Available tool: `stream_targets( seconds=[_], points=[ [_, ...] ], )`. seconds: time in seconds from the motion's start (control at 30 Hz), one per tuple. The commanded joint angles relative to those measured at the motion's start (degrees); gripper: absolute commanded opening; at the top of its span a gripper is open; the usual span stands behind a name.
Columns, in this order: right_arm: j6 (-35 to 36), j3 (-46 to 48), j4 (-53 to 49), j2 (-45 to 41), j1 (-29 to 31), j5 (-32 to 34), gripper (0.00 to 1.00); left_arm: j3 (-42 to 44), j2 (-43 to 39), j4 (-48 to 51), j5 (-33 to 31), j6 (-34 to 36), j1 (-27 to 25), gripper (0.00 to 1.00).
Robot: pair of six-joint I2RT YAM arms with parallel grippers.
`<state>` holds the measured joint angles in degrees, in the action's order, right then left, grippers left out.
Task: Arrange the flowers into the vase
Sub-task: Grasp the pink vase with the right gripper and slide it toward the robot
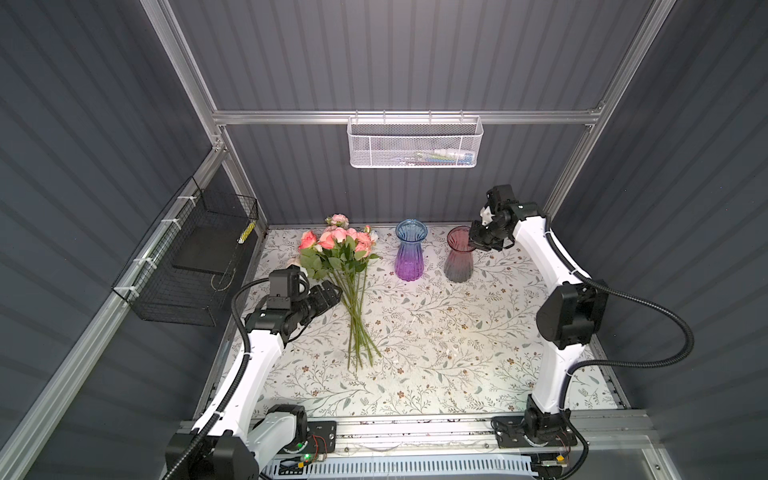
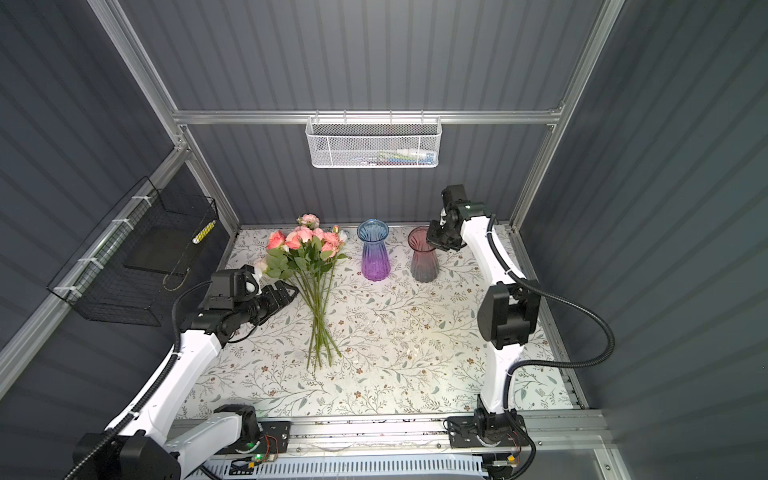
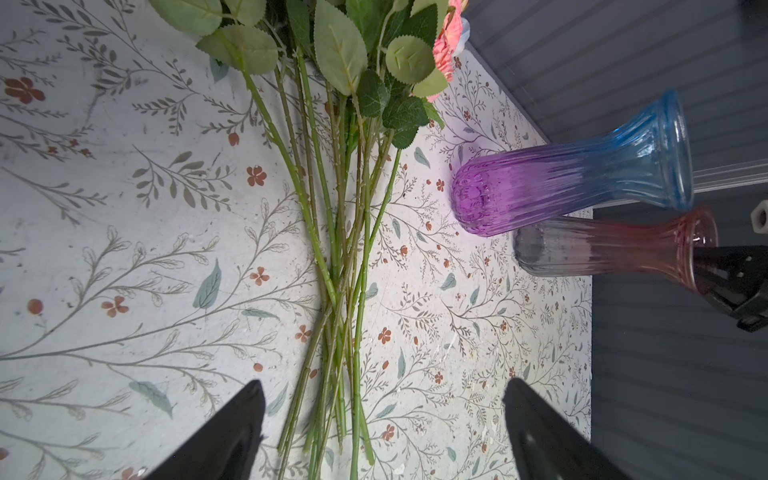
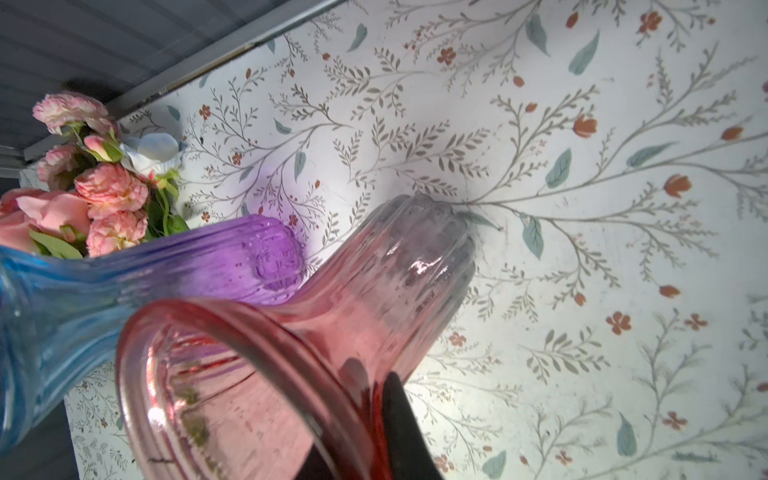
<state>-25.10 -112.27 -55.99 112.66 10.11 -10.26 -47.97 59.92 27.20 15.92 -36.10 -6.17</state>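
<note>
The flowers (image 1: 345,257) (image 2: 309,255) lie as one bundle on the floral table at the left, pink and coral heads toward the back wall, green stems (image 3: 332,232) fanning toward the front. My left gripper (image 1: 334,291) (image 3: 384,384) hovers open just left of the stems, holding nothing. A red-to-grey glass vase (image 1: 458,259) (image 4: 332,316) stands at the back right. My right gripper (image 1: 473,239) (image 4: 374,395) is shut on its rim, one finger inside the mouth and one outside. A blue-to-purple vase (image 1: 410,253) (image 4: 124,282) stands beside it.
A white mesh basket (image 1: 413,143) hangs on the back wall above the vases. A black wire basket (image 1: 187,266) is fixed to the left wall near the left arm. The back wall runs close behind the flower heads and both vases.
</note>
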Motion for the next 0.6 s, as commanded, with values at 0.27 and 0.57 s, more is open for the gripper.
stream_targets(
  seconds=[0.27, 0.57],
  points=[
    [-0.47, 12.94, 6.00, -14.96, 3.65, -6.57, 0.00, -0.67, -2.17, 3.12, -1.41, 0.78, 0.24, 0.90],
    [-1.51, 18.55, 5.10, -21.68, 13.23, -6.76, 0.00, 0.20, -0.88, 2.30, 1.52, 0.47, 0.29, 0.88]
  ],
)
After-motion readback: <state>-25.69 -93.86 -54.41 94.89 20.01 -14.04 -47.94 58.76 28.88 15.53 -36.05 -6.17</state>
